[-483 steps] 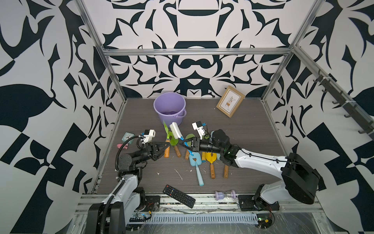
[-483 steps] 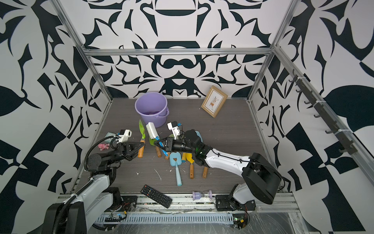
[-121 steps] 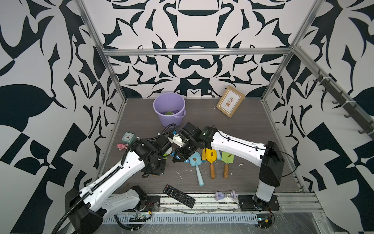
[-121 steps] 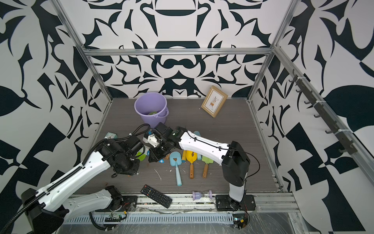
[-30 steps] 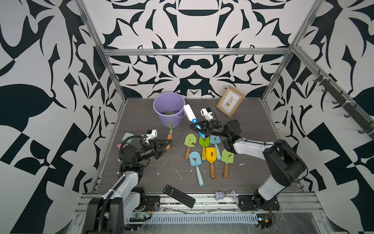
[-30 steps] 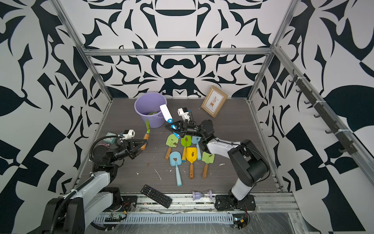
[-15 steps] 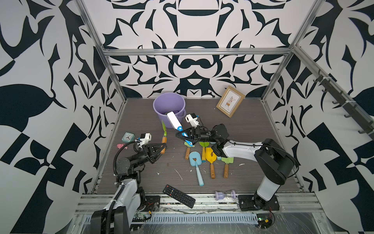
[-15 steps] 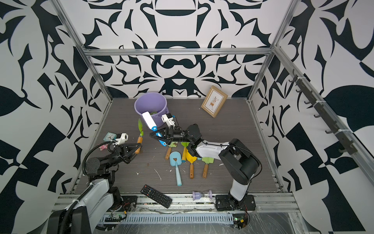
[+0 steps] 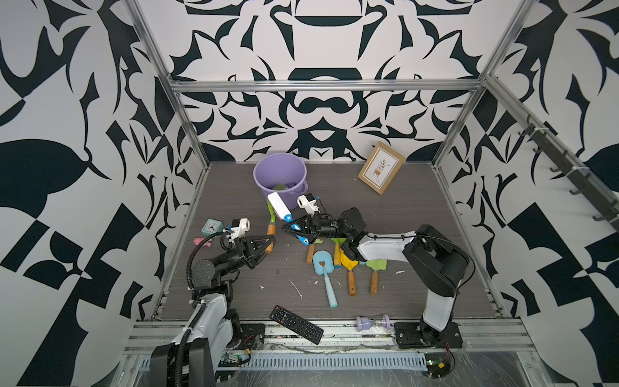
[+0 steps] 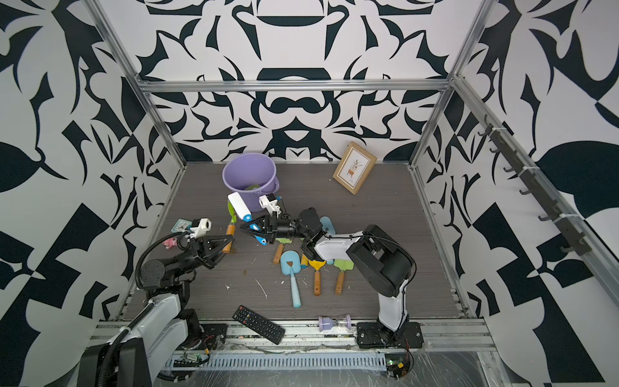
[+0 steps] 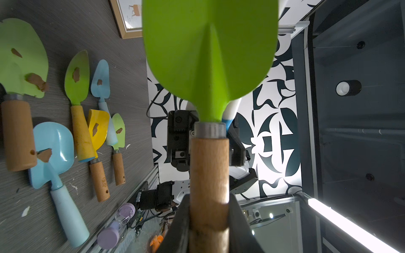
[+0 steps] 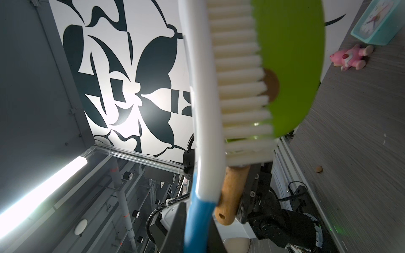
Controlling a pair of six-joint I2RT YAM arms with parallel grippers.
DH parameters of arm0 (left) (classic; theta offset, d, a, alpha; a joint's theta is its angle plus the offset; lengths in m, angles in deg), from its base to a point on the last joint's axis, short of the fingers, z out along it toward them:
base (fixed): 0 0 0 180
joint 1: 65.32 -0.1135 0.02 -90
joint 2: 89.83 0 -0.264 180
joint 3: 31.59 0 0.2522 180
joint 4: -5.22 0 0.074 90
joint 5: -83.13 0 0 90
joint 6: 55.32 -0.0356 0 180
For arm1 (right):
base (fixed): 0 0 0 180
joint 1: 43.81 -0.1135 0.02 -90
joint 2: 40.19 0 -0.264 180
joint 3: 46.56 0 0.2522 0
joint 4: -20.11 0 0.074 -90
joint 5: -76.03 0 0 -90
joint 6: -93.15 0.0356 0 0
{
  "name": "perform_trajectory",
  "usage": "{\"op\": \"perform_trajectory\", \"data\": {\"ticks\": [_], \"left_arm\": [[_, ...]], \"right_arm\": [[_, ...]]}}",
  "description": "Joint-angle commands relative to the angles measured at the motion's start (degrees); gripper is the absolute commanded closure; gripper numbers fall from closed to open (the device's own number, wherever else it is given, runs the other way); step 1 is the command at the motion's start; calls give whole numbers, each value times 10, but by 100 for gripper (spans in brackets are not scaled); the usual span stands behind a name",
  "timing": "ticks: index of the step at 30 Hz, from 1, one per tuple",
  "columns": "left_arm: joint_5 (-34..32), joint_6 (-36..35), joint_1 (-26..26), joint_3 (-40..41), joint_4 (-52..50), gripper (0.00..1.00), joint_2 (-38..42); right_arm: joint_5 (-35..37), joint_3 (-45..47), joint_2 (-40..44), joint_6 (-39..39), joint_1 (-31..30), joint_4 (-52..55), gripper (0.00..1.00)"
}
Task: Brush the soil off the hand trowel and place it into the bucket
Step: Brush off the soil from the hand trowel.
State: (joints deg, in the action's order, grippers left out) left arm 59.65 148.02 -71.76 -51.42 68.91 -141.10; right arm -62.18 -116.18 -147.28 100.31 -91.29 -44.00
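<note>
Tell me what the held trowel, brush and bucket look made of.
The held trowel: blade smooth, matte green, painted metal or plastic, can't tell; handle pale wood with visible grain; grey collar looks metal. The brush: glossy white-and-blue plastic, cream bristles likely synthetic. The bucket: lilac moulded plastic, satin sheen.

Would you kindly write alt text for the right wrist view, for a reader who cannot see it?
A white brush with a blue handle lays its bristles against the blade of a green trowel, where a brown soil clump sits. A pink toy and a teal clock lie on the grey table beyond.
</note>
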Motion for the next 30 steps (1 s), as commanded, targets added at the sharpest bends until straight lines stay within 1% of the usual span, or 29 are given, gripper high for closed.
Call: {"op": "perform_trajectory", "data": {"ticks": [1, 7, 14, 19, 23, 24, 26, 28, 29, 30], "left_arm": [[-5, 7, -2, -13, 41, 100, 1], [-12, 7, -4, -16, 41, 100, -3], [4, 2, -9, -11, 41, 100, -12], [21, -3, -17, -4, 40, 100, -11], [37, -10, -28, -6, 18, 100, 0], [49, -21, -28, -14, -4, 100, 7], [73, -72, -27, -35, -103, 100, 26], [68, -128, -24, -42, -199, 100, 40], [64, -160, -24, -46, -242, 100, 47], [58, -217, -24, -57, -324, 100, 66]], "right_arm": [[-1, -20, 3, 1, -10, -40, 100], [11, 31, 5, -1, -15, -40, 100], [17, 110, 22, 1, -11, -39, 100], [12, 128, 45, 15, 5, -38, 100], [11, 132, 39, 32, 20, -37, 100], [11, 133, 36, 31, 23, -37, 100], [8, 131, 28, 36, 28, -39, 100], [4, 131, 28, 28, 39, -18, 100], [0, 130, 30, 20, 45, -5, 100], [-11, 125, 33, 10, 50, 14, 100]]}}
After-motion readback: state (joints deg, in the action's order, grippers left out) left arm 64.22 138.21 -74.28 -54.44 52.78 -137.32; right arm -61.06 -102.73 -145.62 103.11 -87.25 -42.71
